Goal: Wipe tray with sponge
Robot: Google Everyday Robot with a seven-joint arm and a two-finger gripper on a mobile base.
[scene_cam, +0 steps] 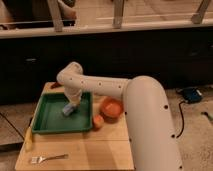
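While gripper (71,106) presses sponge (68,110) inside tray (46,119), jaws' state unclear.

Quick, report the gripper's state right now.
Gripper: down inside the green tray, at the light-blue sponge; whether it is gripping the sponge cannot be told.
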